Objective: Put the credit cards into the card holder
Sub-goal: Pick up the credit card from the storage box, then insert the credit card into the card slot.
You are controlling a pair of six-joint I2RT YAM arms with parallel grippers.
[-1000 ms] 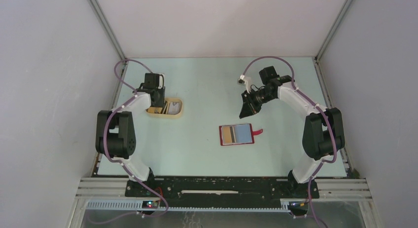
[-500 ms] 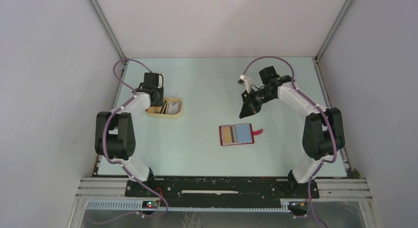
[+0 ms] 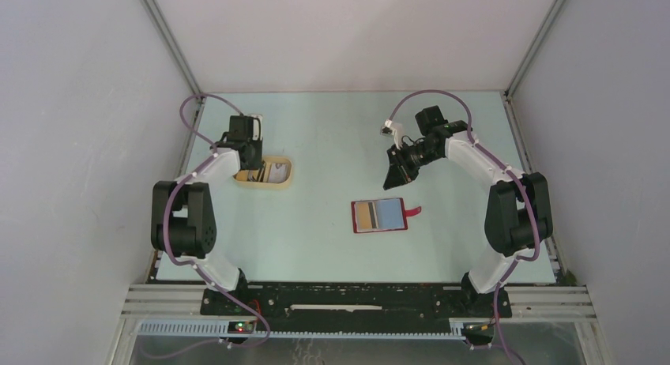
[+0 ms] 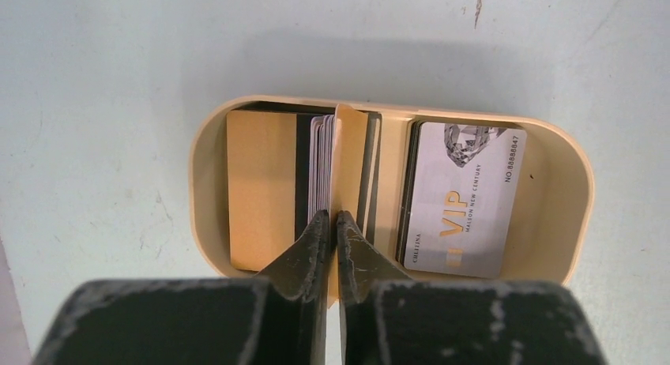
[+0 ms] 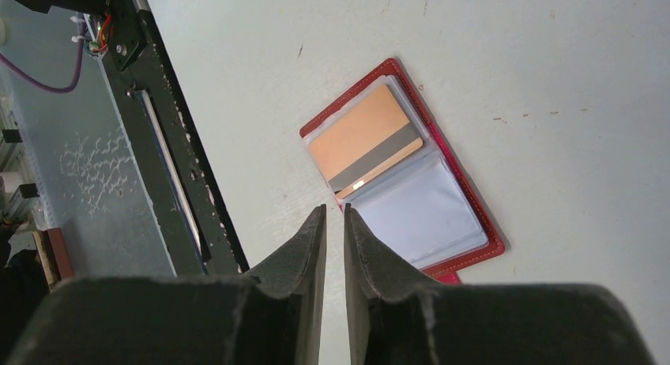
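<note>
From the top view, my left fingers (image 3: 254,166) hang in the tan oval tray (image 3: 283,183) on the far-left part of the tabletop (image 3: 332,136). The open red card holder (image 3: 379,216) lies well apart from it, to the right and nearer my bases, with its long axis running left to right and bare room between the two. My right fingers (image 3: 393,175) hover just beyond the holder, so that arm is much the nearer one. In the left wrist view, my left fingers (image 4: 332,220) are clamped on a golden-brown card (image 4: 349,156) standing on its long edge. It is wedged between a few upright whitish cards (image 4: 319,163) and a dark one, with a flat gold card (image 4: 261,187) on one side and a VIP card (image 4: 462,199) on the other. I judge straight up is the free way out (the tray rim (image 4: 197,167) blocks any sideways slide). In the right wrist view, my right fingers (image 5: 333,215) are nearly together and hold nothing. Past them the card holder (image 5: 474,223) lies askew, with a gold striped card (image 5: 367,144) in one pocket and the clear pocket (image 5: 419,211) beside it empty.
</note>
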